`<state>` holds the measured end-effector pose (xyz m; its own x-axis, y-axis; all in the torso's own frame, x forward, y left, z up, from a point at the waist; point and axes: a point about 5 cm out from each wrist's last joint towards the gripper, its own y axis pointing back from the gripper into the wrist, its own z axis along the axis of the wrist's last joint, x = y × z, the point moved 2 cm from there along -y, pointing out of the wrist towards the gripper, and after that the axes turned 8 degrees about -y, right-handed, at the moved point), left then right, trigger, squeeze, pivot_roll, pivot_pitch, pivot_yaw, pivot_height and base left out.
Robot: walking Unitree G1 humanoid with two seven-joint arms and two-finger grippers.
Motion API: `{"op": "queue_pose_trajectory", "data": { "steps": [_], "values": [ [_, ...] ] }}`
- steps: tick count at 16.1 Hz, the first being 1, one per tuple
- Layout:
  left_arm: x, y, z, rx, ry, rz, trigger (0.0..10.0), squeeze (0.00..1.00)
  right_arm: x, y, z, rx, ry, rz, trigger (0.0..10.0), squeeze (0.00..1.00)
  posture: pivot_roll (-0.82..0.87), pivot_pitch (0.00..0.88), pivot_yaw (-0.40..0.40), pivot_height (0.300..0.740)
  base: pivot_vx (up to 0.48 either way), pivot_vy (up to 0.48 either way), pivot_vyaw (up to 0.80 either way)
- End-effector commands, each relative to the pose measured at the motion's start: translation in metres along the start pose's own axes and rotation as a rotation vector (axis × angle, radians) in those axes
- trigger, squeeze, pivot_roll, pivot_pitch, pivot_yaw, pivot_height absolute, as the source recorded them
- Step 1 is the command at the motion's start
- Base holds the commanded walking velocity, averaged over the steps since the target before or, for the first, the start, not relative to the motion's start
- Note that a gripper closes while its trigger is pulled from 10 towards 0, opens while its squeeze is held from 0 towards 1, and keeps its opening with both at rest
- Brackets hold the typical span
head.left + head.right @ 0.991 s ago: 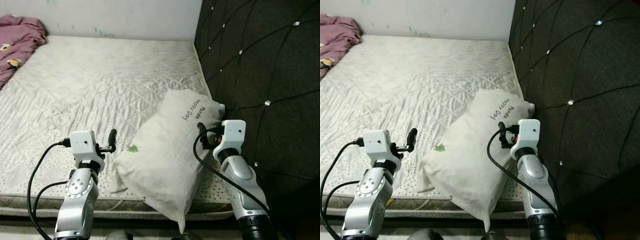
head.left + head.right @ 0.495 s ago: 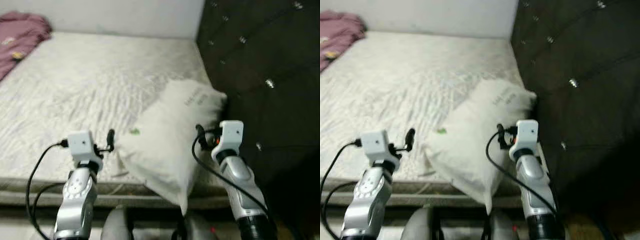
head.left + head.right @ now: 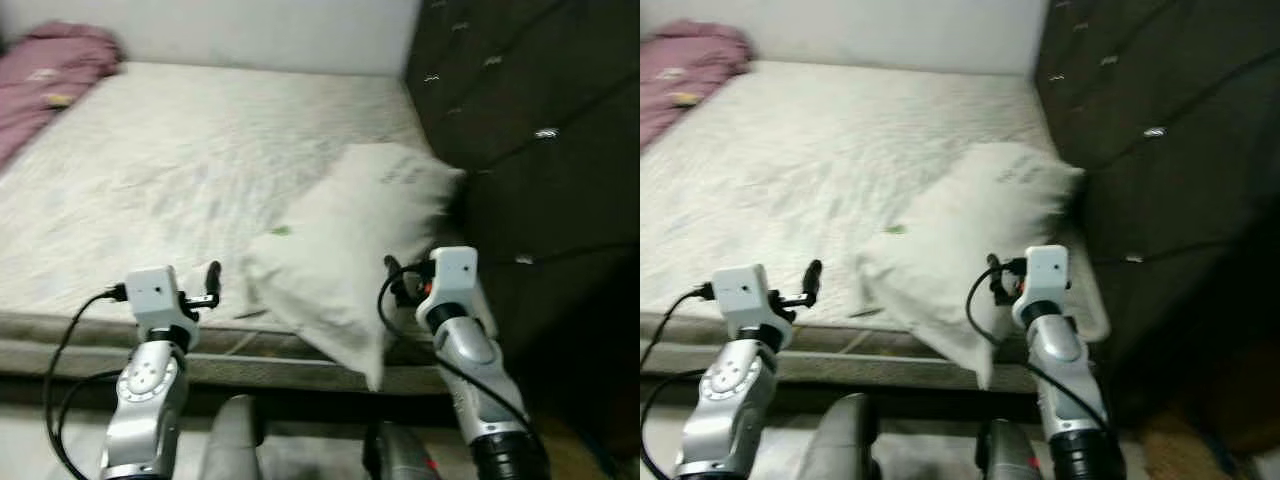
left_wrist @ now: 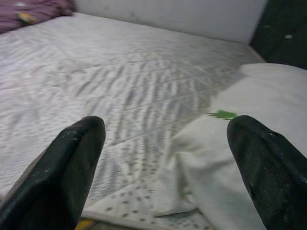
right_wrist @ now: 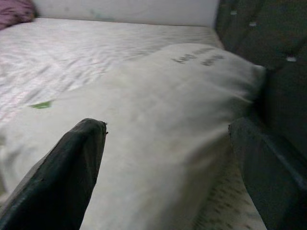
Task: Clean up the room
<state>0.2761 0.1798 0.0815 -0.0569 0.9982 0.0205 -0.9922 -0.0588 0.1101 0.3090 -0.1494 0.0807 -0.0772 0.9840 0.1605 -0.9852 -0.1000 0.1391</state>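
A white pillow with grey printed lettering and a small green mark lies slanted on the white quilted mattress. Its far end is against the dark tufted headboard and its near corner hangs over the bed's front edge. My left gripper is held up at the front edge, left of the pillow, open and holding nothing. My right gripper hovers just before the pillow's near right side, open and holding nothing. Neither touches the pillow.
A crumpled purple blanket lies at the mattress's far left corner by the white wall. The headboard walls off the right side. The bed's front edge runs across just before my arms. The picture is blurred.
The whole picture has shifted and blurred, so the camera moved; the bed's front edge now sits higher in view. The pillow lies as before and both grippers have moved lower.
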Motion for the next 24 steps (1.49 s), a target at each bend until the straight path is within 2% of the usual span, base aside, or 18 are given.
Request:
{"op": "queue_pose_trajectory", "data": {
  "steps": [1,12,16,19,22,24],
  "values": [
    [-0.003,-0.002,0.006,-0.025,0.011,-0.010,10.0,0.00,-0.002,-0.002,0.008,-0.027,0.008,-0.005,10.0,0.00,0.01,0.013,-0.021,0.643,0.292,0.000,0.00],
    [-0.004,-0.001,0.005,-0.020,0.013,-0.020,10.0,0.00,-0.001,-0.003,0.013,-0.058,0.028,-0.013,10.0,0.00,0.01,0.021,-0.023,0.643,0.341,0.000,0.00],
    [-0.002,-0.003,0.005,0.002,-0.004,0.003,10.0,0.00,-0.001,-0.005,0.014,-0.060,0.027,-0.013,10.0,0.00,0.03,0.035,-0.024,0.643,0.000,0.000,0.00],
    [0.008,-0.001,0.018,-0.013,-0.017,0.028,10.0,0.00,0.002,-0.005,0.016,-0.062,0.021,-0.009,10.0,0.00,0.06,0.074,-0.026,0.613,0.000,0.000,0.00],
    [0.002,0.004,0.025,-0.022,-0.028,0.020,10.0,0.00,0.006,-0.009,0.025,-0.082,0.038,0.011,10.0,0.00,0.05,0.110,-0.033,0.579,0.000,0.000,0.00],
    [-0.002,0.009,0.021,-0.004,-0.015,-0.003,10.0,0.00,0.010,-0.009,0.021,-0.061,0.022,0.046,10.0,0.00,0.06,0.111,-0.040,0.554,0.000,0.000,0.00]
  ]
}}
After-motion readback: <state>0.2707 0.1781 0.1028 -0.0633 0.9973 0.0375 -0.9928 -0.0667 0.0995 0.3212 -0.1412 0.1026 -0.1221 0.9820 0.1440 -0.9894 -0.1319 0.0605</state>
